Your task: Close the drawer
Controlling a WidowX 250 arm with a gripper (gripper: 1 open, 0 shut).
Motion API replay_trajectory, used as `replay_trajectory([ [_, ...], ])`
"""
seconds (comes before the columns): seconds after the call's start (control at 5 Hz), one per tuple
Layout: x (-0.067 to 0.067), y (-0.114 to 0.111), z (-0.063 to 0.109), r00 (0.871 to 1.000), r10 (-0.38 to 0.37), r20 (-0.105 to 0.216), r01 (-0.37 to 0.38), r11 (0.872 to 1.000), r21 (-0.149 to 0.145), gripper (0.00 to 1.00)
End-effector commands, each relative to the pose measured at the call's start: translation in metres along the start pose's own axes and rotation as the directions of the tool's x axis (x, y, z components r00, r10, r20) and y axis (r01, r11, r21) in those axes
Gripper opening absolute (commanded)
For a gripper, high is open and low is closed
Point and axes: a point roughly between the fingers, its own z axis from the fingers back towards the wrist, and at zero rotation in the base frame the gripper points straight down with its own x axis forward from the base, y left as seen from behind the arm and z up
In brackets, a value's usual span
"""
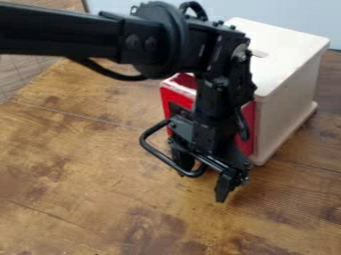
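The red drawer sticks a little way out of the cream-white cabinet. Its black loop handle reaches forward low over the table. My gripper points straight down over the handle's right part and is open, with nothing held. One fingertip appears to sit inside the loop. The other fingertip is outside it, close to the table. The black arm hides most of the drawer's front and the handle's right side.
The cabinet stands at the back right of a worn wooden table and has a slot in its top. The bulky black arm spans the upper left of the view.
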Motion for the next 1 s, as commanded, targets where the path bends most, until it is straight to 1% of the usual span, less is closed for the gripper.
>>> replay_trajectory([
  [0.0, 0.0, -0.01, -0.009, 0.995, 0.067, -0.078, -0.066, 0.998, 0.012, 1.0],
  [0.2, 0.008, -0.021, -0.002, 0.993, 0.091, -0.076, -0.091, 0.996, 0.012, 1.0],
  [0.4, 0.011, -0.029, -0.004, 0.998, -0.003, -0.06, 0.004, 1.0, 0.021, 1.0],
  [0.6, 0.011, -0.031, 0.0, 0.997, -0.065, -0.05, 0.066, 0.997, 0.029, 1.0],
  [0.8, 0.011, -0.033, 0.005, 0.991, -0.127, -0.04, 0.128, 0.991, 0.037, 1.0],
])
